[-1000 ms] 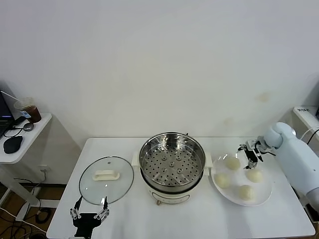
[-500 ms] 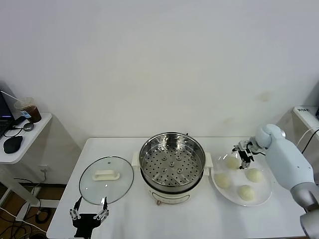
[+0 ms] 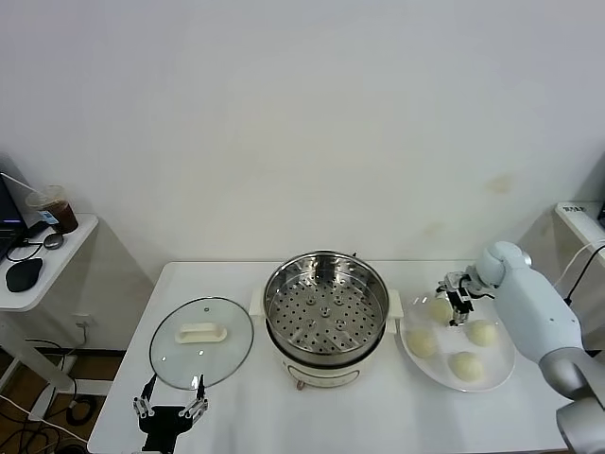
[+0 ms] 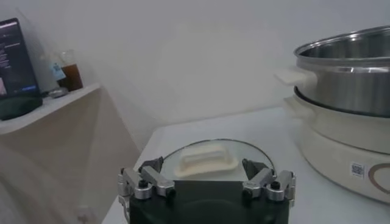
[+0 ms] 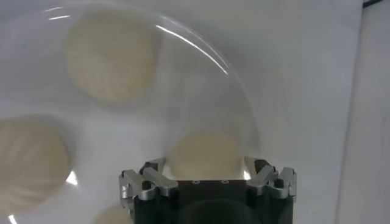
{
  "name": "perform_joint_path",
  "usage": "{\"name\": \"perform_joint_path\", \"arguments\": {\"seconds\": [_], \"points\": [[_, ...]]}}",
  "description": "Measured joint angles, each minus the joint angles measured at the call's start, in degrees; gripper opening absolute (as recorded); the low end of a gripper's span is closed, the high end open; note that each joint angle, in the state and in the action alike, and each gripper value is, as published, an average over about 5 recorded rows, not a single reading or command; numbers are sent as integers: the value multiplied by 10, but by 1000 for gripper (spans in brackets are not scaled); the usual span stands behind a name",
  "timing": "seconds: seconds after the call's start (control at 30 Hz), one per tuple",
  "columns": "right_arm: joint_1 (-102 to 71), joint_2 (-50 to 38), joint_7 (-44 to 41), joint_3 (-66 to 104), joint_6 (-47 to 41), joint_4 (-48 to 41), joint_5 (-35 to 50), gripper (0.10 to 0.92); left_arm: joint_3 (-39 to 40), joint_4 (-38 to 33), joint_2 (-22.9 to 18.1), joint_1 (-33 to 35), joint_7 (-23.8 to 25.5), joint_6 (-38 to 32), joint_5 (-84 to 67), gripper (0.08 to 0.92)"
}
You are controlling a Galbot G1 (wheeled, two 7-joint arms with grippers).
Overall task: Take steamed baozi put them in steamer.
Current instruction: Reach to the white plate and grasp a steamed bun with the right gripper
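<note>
Four cream-white baozi lie on a white plate [image 3: 492, 372] right of the steamer: one at the back left [image 3: 440, 309], one at the back right [image 3: 482, 332], one at the front left [image 3: 422, 343] and one at the front [image 3: 465, 365]. The steel steamer [image 3: 326, 303] sits empty in its white pot base [image 3: 321, 367]. My right gripper [image 3: 455, 294] hovers open just above the back-left baozi. In the right wrist view that baozi [image 5: 206, 153] lies between the spread fingers of the gripper [image 5: 205, 168]. My left gripper [image 3: 170, 409] is parked open at the table's front left.
A glass lid [image 3: 201, 340] with a white handle lies flat left of the steamer, just beyond my left gripper [image 4: 207, 175]. A side table [image 3: 43, 265] with a drink cup stands at the far left. The table's right edge runs close to the plate.
My right gripper has moved left across the plate's back, from near the back-right baozi to over the back-left one. The left arm has not moved.
</note>
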Motion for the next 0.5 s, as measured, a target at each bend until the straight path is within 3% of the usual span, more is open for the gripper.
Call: {"name": "perform_joint_path", "arguments": {"seconds": [0.23,0.5], "points": [[-2,-1,2,3,-1,0,-4,815,0,0,0,-1,0,0,0,823],[-6,-6,1,8,-2,5,-2,689,0,1,0,-1,0,0,0,823]]}}
